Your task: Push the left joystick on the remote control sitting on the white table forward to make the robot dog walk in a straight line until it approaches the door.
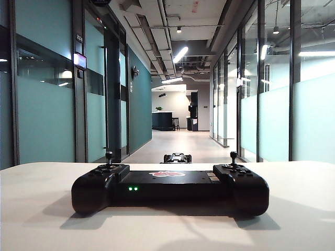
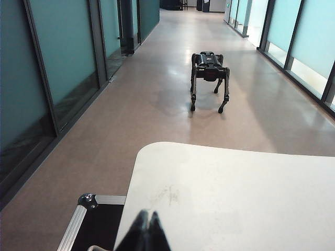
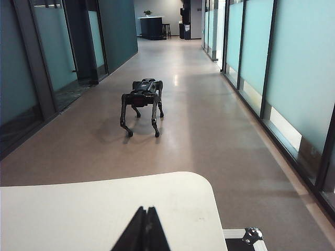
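The black remote control [image 1: 170, 185] lies on the white table [image 1: 42, 214], with two green lights lit on its front. Its left joystick [image 1: 109, 157] stands upright and untouched. The robot dog [image 1: 177, 158] stands on the corridor floor beyond the table; it also shows as the dog [image 2: 209, 78] in the left wrist view and the dog [image 3: 142, 102] in the right wrist view. My left gripper [image 2: 146, 215] is shut and empty above the table [image 2: 235, 198]. My right gripper [image 3: 146, 210] is shut and empty too, over the table [image 3: 78, 209]. Neither gripper appears in the exterior view.
The right joystick [image 1: 233, 157] stands upright on the controller. Glass walls line both sides of the long corridor. A dark counter [image 1: 162, 121] stands at its far end. A black case with metal edging [image 2: 86, 219] sits beside the table, and a case corner [image 3: 246, 236] shows on the other side.
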Available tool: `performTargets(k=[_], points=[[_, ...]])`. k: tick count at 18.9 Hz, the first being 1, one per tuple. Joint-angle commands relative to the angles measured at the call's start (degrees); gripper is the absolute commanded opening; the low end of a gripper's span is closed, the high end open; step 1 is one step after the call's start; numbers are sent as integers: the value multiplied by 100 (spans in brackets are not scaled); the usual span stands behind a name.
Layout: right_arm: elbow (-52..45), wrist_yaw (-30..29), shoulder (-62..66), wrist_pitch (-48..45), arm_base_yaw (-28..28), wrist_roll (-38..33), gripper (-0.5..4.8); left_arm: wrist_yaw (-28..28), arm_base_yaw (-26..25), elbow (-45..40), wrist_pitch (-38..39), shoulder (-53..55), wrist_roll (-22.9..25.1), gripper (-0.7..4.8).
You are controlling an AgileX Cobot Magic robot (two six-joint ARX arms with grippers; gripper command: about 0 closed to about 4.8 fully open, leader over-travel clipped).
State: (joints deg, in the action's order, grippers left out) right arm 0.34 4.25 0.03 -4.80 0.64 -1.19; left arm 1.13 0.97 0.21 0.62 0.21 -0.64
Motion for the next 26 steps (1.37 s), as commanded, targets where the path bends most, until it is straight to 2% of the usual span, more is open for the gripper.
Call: performTargets(k=[1, 8, 10, 12, 18, 20, 23, 26], points=[[-28, -13, -20, -87, 2, 15, -6, 20, -2, 20, -116, 2, 44, -5], [105, -4, -17, -144, 4, -33, -6, 17, 0, 61, -208, 2, -46, -5], [476, 13, 9, 90, 4, -33, -6, 13, 0, 278, -199, 7, -448, -5], [907, 9, 122, 426, 4, -105, -6, -13, 4, 662, 155, 140, -848, -5], [2796, -188, 1519, 1687, 9, -225, -6, -144, 4, 2166, 422, 1729, -916, -5], [3348, -317, 2035, 2035, 57, -321, -6, -363, 4, 2704, 479, 2409, -927, -5], [4138, -313, 2763, 2562, 297, -501, -6, -890, 31, 3547, 789, 3401, -953, -5], [4804, -319, 3410, 2968, 745, -503, -6, -885, 380, 4273, 1432, 4098, -992, -5]])
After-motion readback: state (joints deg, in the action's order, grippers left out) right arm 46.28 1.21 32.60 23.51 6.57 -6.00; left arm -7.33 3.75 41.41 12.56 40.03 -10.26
